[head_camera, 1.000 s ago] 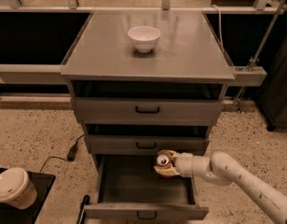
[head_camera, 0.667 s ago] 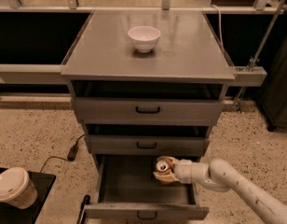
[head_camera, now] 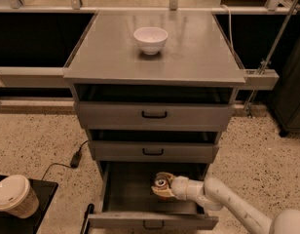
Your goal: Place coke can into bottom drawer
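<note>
The bottom drawer (head_camera: 128,191) of the grey cabinet is pulled open, showing its wide grey tray and a small black handle at the front. The white arm reaches in from the lower right. My gripper (head_camera: 162,186) is inside the drawer, right of its middle, shut on the coke can (head_camera: 160,183). The can's silver top with pull-tab faces up; its body is mostly hidden by the fingers. I cannot tell whether the can touches the drawer floor.
A white bowl (head_camera: 150,39) stands on the cabinet top (head_camera: 198,52). The two shallower drawers (head_camera: 154,114) above are slightly open. A paper coffee cup with lid (head_camera: 12,195) sits on a black surface at lower left. A black cable lies on the speckled floor.
The gripper with the can has moved lower and a little deeper into the bottom drawer. Nothing else has moved.
</note>
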Controlling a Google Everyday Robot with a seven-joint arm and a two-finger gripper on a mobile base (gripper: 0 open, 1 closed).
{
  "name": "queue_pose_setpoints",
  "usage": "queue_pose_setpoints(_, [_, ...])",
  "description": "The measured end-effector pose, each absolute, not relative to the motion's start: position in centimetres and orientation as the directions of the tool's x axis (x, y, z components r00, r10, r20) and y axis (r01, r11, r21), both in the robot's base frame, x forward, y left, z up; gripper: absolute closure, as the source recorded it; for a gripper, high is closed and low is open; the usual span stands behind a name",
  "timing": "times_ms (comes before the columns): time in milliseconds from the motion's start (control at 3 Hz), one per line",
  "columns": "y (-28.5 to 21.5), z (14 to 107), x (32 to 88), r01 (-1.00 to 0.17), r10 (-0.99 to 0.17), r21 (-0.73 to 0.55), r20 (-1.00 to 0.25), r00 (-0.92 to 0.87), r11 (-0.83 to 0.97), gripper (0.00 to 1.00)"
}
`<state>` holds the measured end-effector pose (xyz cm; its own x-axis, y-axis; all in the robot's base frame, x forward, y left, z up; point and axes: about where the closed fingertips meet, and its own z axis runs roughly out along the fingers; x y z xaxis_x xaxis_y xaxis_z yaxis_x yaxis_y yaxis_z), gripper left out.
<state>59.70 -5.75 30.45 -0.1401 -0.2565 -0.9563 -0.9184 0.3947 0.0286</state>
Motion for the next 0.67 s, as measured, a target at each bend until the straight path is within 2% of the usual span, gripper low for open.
queue_pose_setpoints(333, [-5.7, 30.4, 59.7, -0.918, -0.256, 0.029, -0.956, -0.14, 0.395, 1.0])
queue_pose_setpoints(667, [-5.7, 28.6, 59.6, -0.921, -0.218, 0.081, -0.96, -0.175, 0.381, 1.0])
